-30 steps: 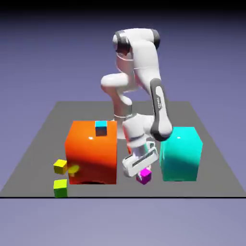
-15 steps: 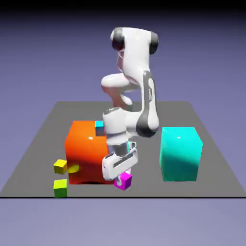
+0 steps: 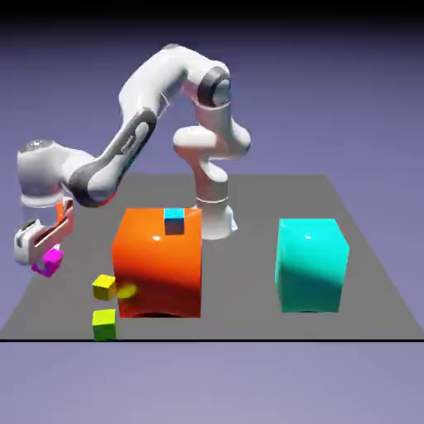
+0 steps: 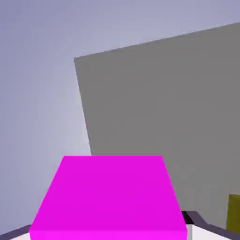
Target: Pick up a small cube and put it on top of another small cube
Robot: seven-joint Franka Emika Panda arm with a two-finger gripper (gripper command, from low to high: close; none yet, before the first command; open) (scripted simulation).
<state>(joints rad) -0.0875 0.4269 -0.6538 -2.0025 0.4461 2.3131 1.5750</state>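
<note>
Clamped on the small magenta cube (image 3: 51, 260), the end effector (image 3: 40, 251) hung at the exterior view's far left, above the left edge of the grey desk (image 3: 248, 273). The white arm (image 3: 132, 141) arched from its base at about 12 o'clock on the desk and reached out toward 9 o'clock. The magenta cube was off the desk surface, lifted between the fingers. In the hand view the magenta cube (image 4: 110, 197) filled the lower middle of the frame and covered the fingertips; only pale slivers of the end effector (image 4: 110, 234) showed at the bottom corners.

On the desk, the big orange block (image 3: 159, 263) stood left of centre, with a small blue cube (image 3: 174, 221) resting on its top face near the far edge. The big cyan block (image 3: 311, 265) stood well apart from it, toward 3 o'clock. A small yellow cube (image 3: 104, 286) lay just beside the orange block's lower left corner, and a small lime-green cube (image 3: 104, 324) sat near it at the front edge of the desk, toward 7 o'clock. Both lay below and to the right of the held magenta cube, apart from it. In the hand view a yellowish strip (image 4: 233, 213) showed at the right edge; which cube it belonged to could not be told.
</note>
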